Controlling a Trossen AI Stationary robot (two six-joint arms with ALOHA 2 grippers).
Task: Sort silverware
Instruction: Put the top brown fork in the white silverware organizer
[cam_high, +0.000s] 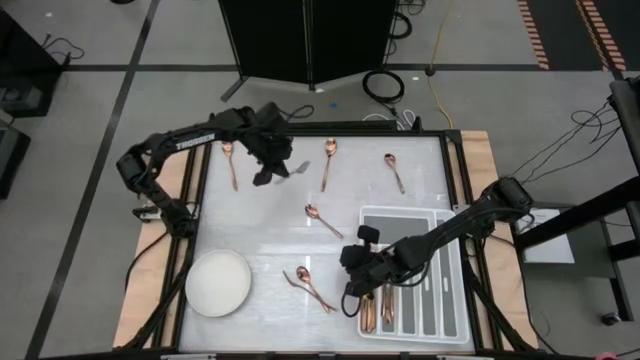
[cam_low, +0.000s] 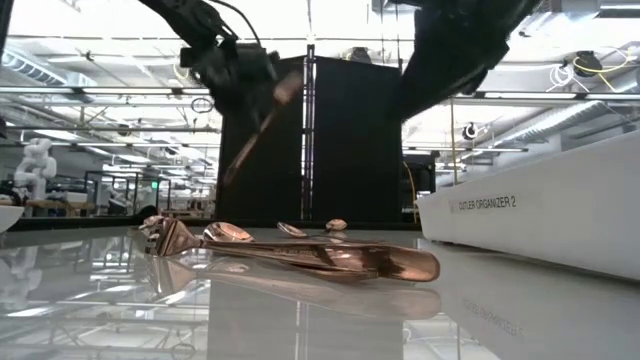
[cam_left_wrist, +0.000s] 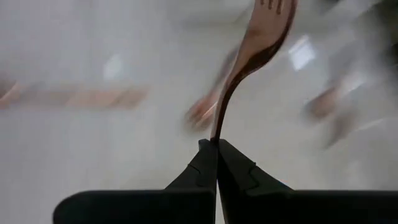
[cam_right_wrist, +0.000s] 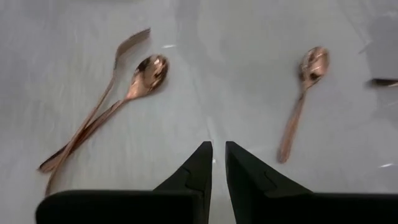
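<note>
Left gripper (cam_left_wrist: 217, 149) clenched on fork (cam_left_wrist: 261, 31) above glossy white table (cam_high: 260, 235), dark cabinet (cam_high: 305, 40) behind.

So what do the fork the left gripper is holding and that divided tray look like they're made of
The fork, pinched by its handle in the left gripper, looks like polished metal with a copper or rose-gold finish; it is shiny like the reflective pieces lying on the table. The divided tray looks like matte light-grey plastic, though the material is not certain.

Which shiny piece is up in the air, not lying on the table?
The fork. The left gripper is shut on its handle and holds it above the table; the other pieces, like the spoon and spoon-and-fork pair, lie flat.
</note>
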